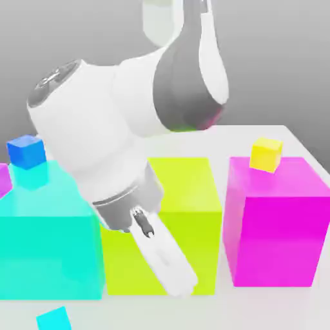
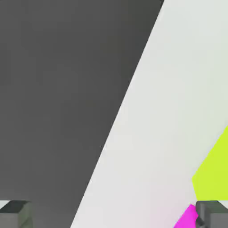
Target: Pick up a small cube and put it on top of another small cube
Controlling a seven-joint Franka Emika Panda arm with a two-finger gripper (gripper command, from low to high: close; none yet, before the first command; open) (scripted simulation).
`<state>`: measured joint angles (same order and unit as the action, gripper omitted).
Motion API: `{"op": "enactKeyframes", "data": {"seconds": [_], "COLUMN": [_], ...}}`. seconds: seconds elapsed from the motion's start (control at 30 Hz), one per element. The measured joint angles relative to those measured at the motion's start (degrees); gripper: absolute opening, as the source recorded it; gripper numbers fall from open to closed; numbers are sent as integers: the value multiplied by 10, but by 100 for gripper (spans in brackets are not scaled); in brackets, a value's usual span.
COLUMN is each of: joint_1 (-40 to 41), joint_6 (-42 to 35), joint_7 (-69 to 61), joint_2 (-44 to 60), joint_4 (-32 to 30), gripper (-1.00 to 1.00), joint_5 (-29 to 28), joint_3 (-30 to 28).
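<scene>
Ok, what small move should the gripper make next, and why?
Probably ease the open, empty gripper toward the small cyan cube, near the exterior view's bottom left: that cube lies in front of the big cyan block, while the gripper hangs before the lime block, well to that view's right of it.

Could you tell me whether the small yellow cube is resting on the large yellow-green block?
No, in the exterior view the small yellow cube sits on the large magenta block.
</scene>
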<state>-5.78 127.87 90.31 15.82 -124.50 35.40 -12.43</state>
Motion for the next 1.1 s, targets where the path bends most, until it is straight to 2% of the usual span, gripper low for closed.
{"op": "enactKeyframes", "data": {"seconds": [0.5, 0.83, 0.9, 0.97, 1.0, 1.1], "joint_1": [-49, -121, -110, -81, -74, -74], "joint_6": [113, 183, 196, 225, 214, 214], "joint_7": [330, 615, 631, 613, 607, 607], "joint_2": [126, 129, 148, 189, 197, 197], "joint_4": [5, -14, -12, 0, 4, 4], "gripper": [0, 0, 0, 0, -100, -100], "joint_5": [-25, -50, -29, 7, -1, -1], "joint_3": [-87, -222, -219, -184, -177, -177]}}
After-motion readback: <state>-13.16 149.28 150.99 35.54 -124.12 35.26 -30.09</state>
